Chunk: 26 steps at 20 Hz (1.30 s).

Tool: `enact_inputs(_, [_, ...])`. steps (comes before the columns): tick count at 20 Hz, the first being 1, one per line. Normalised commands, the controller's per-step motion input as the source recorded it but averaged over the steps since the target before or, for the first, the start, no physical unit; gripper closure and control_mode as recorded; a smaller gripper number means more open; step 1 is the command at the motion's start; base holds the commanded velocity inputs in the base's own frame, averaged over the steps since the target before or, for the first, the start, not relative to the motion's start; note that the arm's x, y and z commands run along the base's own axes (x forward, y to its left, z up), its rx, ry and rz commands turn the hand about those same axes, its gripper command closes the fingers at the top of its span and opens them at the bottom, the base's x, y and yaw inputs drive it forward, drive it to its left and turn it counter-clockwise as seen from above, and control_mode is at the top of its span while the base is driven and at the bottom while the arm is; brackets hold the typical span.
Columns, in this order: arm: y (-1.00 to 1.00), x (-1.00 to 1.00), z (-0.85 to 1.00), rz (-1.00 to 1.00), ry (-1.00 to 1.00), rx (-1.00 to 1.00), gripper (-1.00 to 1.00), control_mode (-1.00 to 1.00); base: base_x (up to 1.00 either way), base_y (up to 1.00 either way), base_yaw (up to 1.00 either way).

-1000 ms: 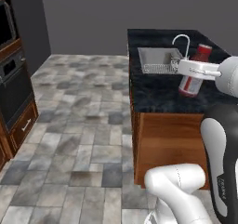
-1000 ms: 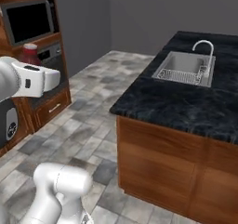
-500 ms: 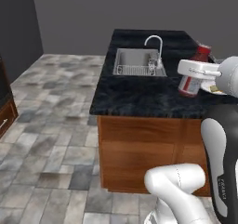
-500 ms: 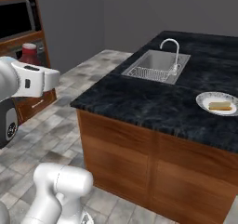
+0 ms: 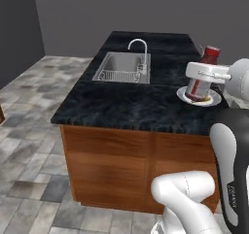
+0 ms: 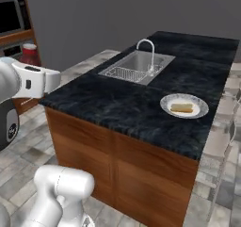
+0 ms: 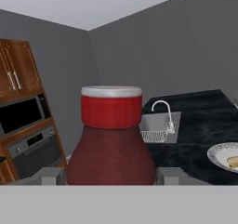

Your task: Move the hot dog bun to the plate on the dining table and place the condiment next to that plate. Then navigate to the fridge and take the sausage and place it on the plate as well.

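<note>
While the arm stood raised beside the dining table, we saw the gripper clamped on the condiment, its fingers pressed against both sides of the bottle's dark red body, held upright with the reddish cap on top. In the left base view the condiment sat in the hand off the tabletop, lining up in front of the plate from that angle; in the right base view only its cap and upper part showed above the white forearm, out to the left of the island and well apart from the plate. We noted the plate resting on the glossy black top near the table's right-hand edge, between the front edge and the sink. The hot dog bun lay on the plate, roughly centred, lengthwise across it. In the hand view the plate's rim and a bit of bun showed at the right edge. The curved faucet stood at the sink's right-hand side. Wooden cabinets with a microwave were seen to the left in the hand view.
</note>
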Motion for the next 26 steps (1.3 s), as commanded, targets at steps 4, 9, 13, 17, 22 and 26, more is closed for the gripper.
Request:
enact_inputs(4, [0.0, 0.0, 0.0, 0.0, 0.0, 0.0, 1.0, 1.0, 0.05, -1.0, 0.2])
enact_inputs(9, [0.0, 0.0, 0.0, 0.0, 0.0, 0.0, 1.0, 1.0, 0.02, -1.0, 0.24])
enact_inputs(13, [0.0, 0.0, 0.0, 0.0, 0.0, 0.0, 1.0, 1.0, 0.05, -1.0, 0.28])
enact_inputs(17, [0.0, 0.0, 0.0, 0.0, 0.0, 0.0, 1.0, 1.0, 0.07, -1.0, 0.29])
enact_inputs(22, [0.0, 0.0, 0.0, 0.0, 0.0, 0.0, 1.0, 1.0, 0.16, -0.98, 0.34])
enact_inputs(26, [0.0, 0.0, 0.0, 0.0, 0.0, 0.0, 1.0, 1.0, 0.27, -0.95, 0.38])
